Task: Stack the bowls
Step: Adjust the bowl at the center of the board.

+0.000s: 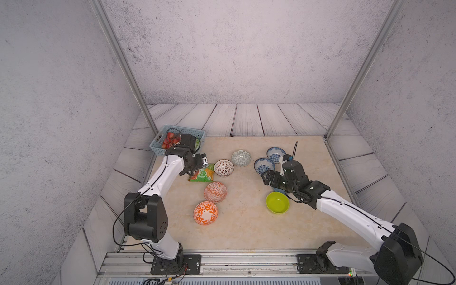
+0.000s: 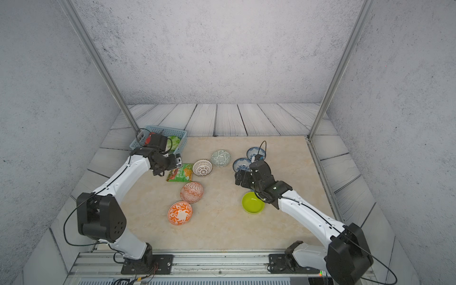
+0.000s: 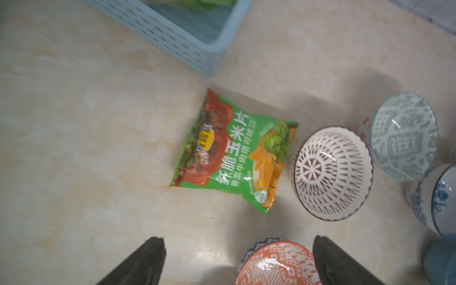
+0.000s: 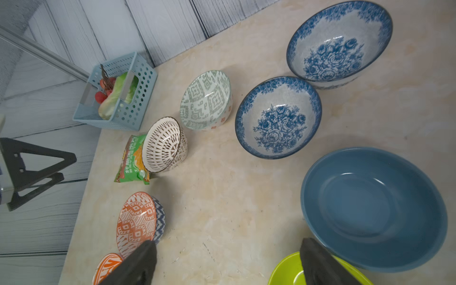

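1. pale-blue plastic basket (image 1: 158, 148) sits at the far left corner of the beige table (image 1: 246, 229), holding red fruit and a leafy green.
2. left gripper (image 3: 238, 248) hovers by the green snack packet (image 1: 202, 174), its jaws spread wide with nothing in them.
3. floral orange bowl (image 1: 205, 213) stands nearest the front, with the geometric orange bowl (image 1: 215, 192) just behind it.
4. white lattice bowl (image 1: 223, 167) sits just right of the packet, and the grey-green bowl (image 1: 241, 158) is just beyond it.
5. two blue floral bowls stand side by side: near floral bowl (image 1: 263, 165), far floral bowl (image 1: 275, 154).
6. right gripper (image 4: 227, 246) hovers near these, its jaws wide and empty. the plain blue bowl (image 4: 370, 209) is mostly hidden under this arm in both top views.
7. lime-green bowl (image 1: 277, 202) sits just in front of the plain blue bowl. every bowl stands singly on the table, none stacked.
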